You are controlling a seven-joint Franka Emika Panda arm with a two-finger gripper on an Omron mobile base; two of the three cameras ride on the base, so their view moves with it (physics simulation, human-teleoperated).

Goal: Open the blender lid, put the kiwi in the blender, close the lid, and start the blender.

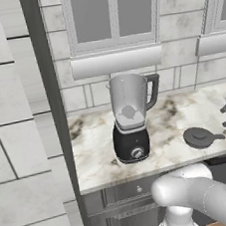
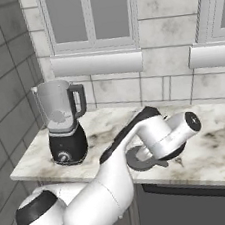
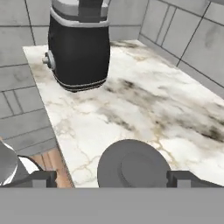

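Low over the marble counter [image 3: 144, 100], the gripper [image 3: 111, 178] hangs with its jaws spread wide and nothing between them. In the hand view the two dark finger tips [image 3: 41, 178] stand at about 8 and 4 o'clock of the frame, apart from the blender lid [image 3: 133, 165], which lies flat on the stone between them at 6 o'clock, its raised centre cap facing up. From the right base camera the lid [image 2: 141, 164] shows as a dark disc partly hidden under the white forearm and wrist, near the front edge of the counter [image 2: 214, 146]. From the left base camera the lid [image 1: 201, 137] lies on the counter [image 1: 95, 152] at roughly 4 o'clock of the blender [image 1: 130, 118], well apart from it.

The blender stands upright with its jar mouth uncovered, handle turned to the right and silver knob facing the front edge. In the hand view its black base [image 3: 78, 52] sits at 11 o'clock, beyond the lid, with the knob poking out on the left side. In the right base view the blender [image 2: 63, 123] stands at 9 o'clock near the counter's left end, beside the grey tiled wall [image 2: 4, 73]. A pale object rests inside the jar's bottom; whether it is the kiwi cannot be told.
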